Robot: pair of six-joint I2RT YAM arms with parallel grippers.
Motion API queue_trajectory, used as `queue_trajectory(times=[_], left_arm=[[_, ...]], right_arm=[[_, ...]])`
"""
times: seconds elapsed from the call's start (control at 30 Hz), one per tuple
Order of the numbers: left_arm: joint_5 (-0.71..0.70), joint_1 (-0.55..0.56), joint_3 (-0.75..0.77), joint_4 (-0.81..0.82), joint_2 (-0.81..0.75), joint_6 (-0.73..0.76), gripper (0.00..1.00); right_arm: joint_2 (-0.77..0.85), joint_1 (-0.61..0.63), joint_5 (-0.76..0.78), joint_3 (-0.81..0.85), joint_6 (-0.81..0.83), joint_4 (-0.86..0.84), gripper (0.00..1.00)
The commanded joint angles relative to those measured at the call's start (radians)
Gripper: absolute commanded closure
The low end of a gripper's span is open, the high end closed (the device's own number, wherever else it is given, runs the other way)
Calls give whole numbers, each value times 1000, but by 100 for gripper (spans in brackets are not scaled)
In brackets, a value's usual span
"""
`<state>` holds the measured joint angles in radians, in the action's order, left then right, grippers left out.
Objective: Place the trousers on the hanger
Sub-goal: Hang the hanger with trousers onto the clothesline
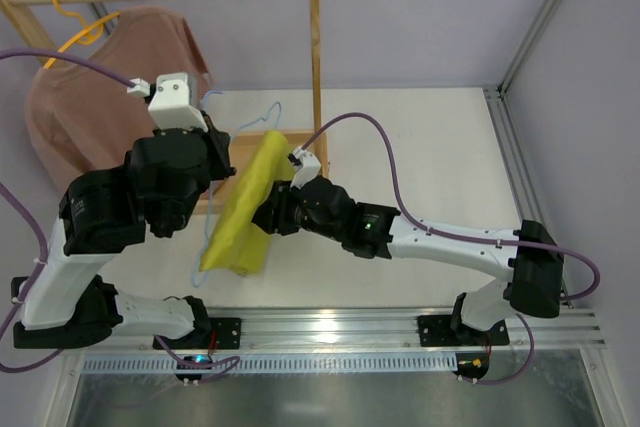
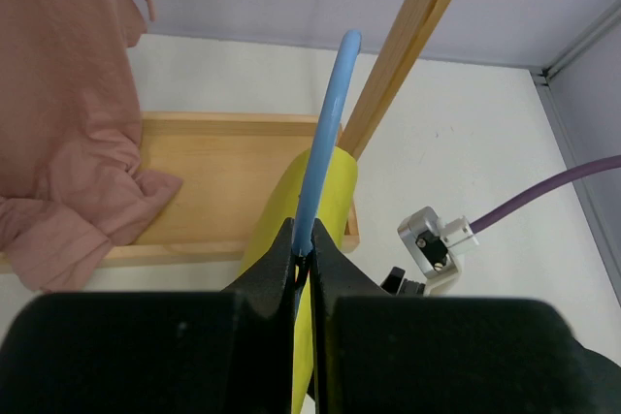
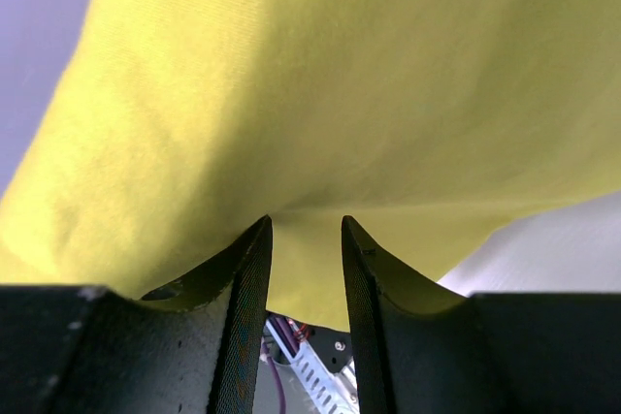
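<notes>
Trousers on hanger, both tools at it.

Left tool (image 2: 304,241) is clamped tight on the blue hanger (image 2: 328,133) just below its hook. The yellow-green trousers (image 1: 245,205) hang folded over the hanger, beside the wooden rack (image 1: 316,67) post and above the bench (image 1: 430,147). Right tool (image 3: 306,225) has its 2 fingers (image 3: 247,269) partly apart, tips against the cloth; can't tell if a fold is pinched. Pink shirt (image 1: 100,97) hangs on the rack rail, well left.
</notes>
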<state>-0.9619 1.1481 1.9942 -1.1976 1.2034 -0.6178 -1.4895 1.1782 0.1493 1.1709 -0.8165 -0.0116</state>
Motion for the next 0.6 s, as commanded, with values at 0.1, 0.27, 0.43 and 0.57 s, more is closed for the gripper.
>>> queue_trajectory(times=[0.1, 0.27, 0.43, 0.57], left_arm=[[-132, 1, 57, 158, -5, 84, 100], [-150, -11, 121, 174, 41, 148, 100], [-167, -34, 187, 191, 87, 208, 100], [-166, -77, 207, 271, 91, 283, 100]], right_arm=[[8, 6, -4, 79, 19, -59, 61], [-21, 1, 12, 134, 40, -24, 61], [-15, 1, 44, 147, 39, -13, 61], [-15, 1, 81, 179, 37, 39, 61]])
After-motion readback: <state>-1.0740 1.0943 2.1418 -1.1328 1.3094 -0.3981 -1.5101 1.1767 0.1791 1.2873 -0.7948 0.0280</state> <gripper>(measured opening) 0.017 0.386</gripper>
